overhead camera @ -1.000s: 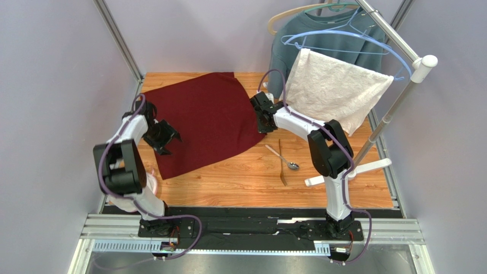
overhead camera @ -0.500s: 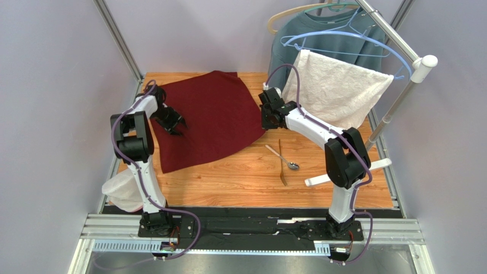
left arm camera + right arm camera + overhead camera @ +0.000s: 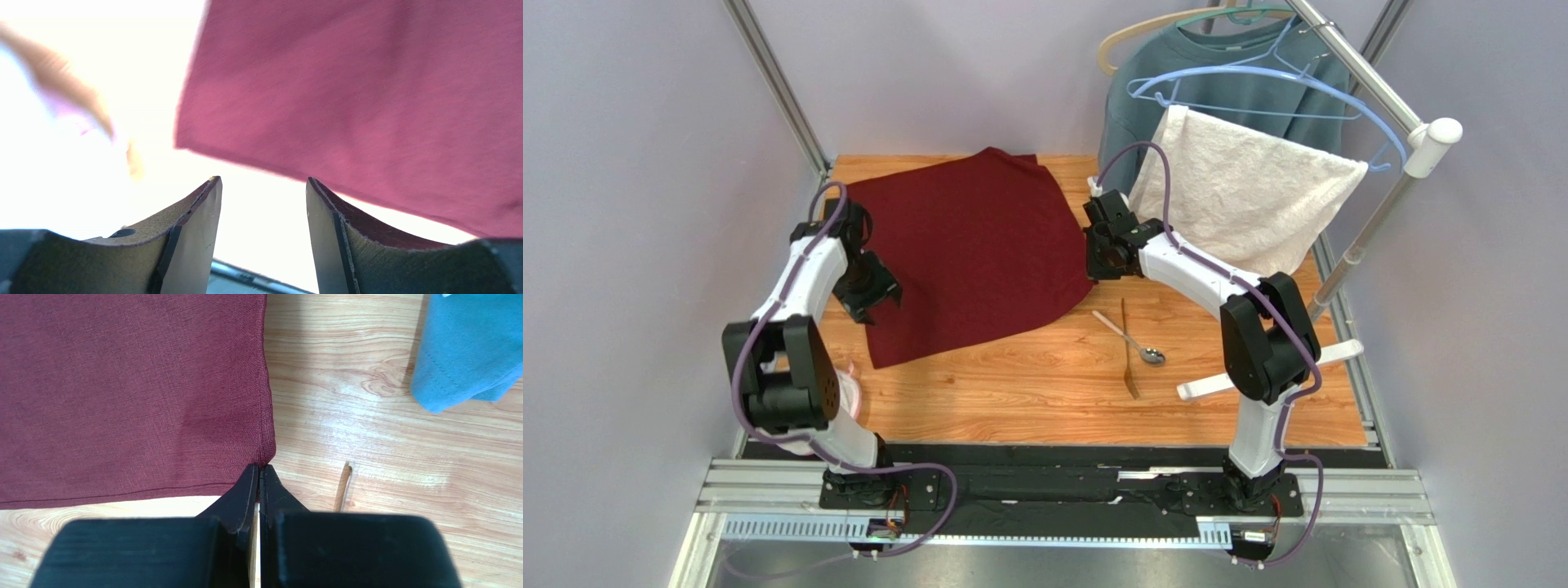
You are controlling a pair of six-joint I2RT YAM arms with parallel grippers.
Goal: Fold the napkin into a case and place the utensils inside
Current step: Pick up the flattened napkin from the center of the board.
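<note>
Right tool (image 3: 260, 471) first: clamped together, tips meeting at the near right corner of the napkin (image 3: 971, 251). Apparently nips the very tip of the hem, though too fine to be sure from the wrist view. Left tool (image 3: 263, 181): fingers apart with nothing between them, poised over the cloth's left edge, its near left corner just ahead in the overexposed wrist view.

Lies spread as one unfolded maroon sheet over the far left part of the wooden counter (image 3: 1051, 392). Reaches the back edge with its far side, where one corner looks slightly raised. Runs slantwise along its near edge, from low on the left up to the right tool.

Leaves open wood across the whole near side, from that slanting hem down to the arm bases. Shows bare boards too on the right, past the straight right hem. Just beyond the pinched corner, crossed on that bare wood: the silver spoon (image 3: 1143, 350) and the golden-brown fork-like piece (image 3: 1129, 374), near the right tool yet clear of the cloth.

Crowded at the far right by a rack (image 3: 1369, 233) carrying hangers, a white towel (image 3: 1247, 196) and a grey-blue sweatshirt (image 3: 1173, 74). Hangs close behind the right arm, in the towel's case. Shut in by pale grey walls on three sides.
</note>
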